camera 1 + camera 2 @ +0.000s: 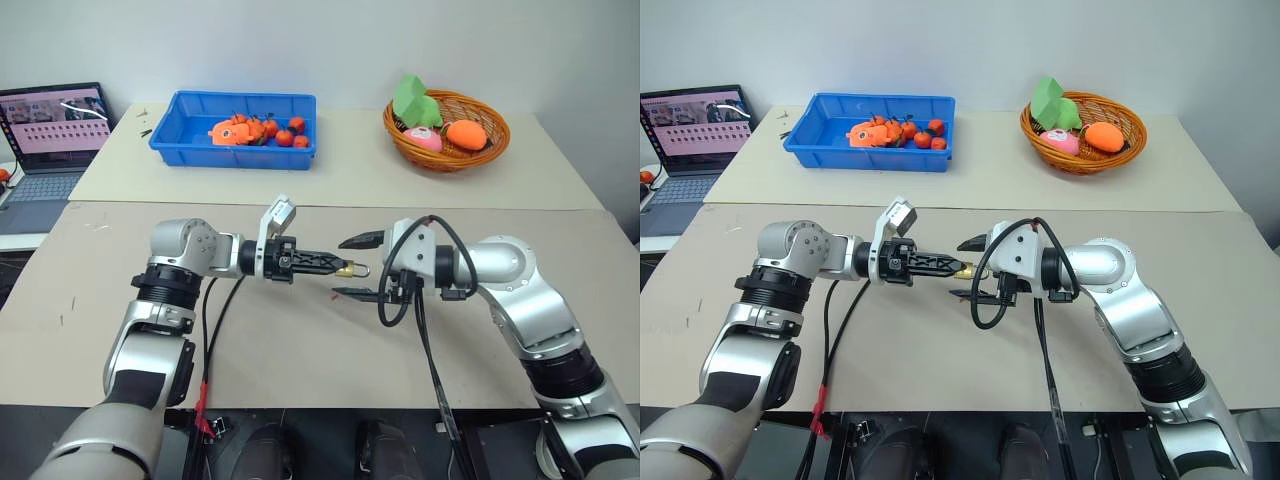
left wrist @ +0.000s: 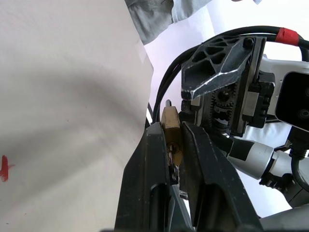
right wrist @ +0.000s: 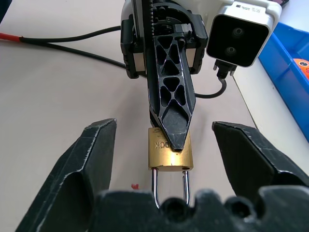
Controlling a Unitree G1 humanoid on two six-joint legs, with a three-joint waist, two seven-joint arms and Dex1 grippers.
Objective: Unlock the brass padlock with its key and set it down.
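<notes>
The brass padlock (image 1: 347,269) hangs above the tan table, and my left gripper (image 1: 335,266) is shut on its body and points toward the right arm. In the right wrist view the padlock (image 3: 170,152) shows its silvery shackle (image 3: 171,188) open and aimed at my right gripper (image 3: 164,128). That gripper is open, with one black finger (image 3: 91,159) on each side of the lock and touching nothing. Seen from the head, the right gripper (image 1: 355,267) has one finger above the lock and one below it. The key is hidden.
A blue bin (image 1: 230,155) of orange and red toy fruit stands at the back left. A wicker basket (image 1: 440,160) with plush food stands at the back right. An open laptop (image 1: 50,130) sits far left. Black cables hang under both wrists.
</notes>
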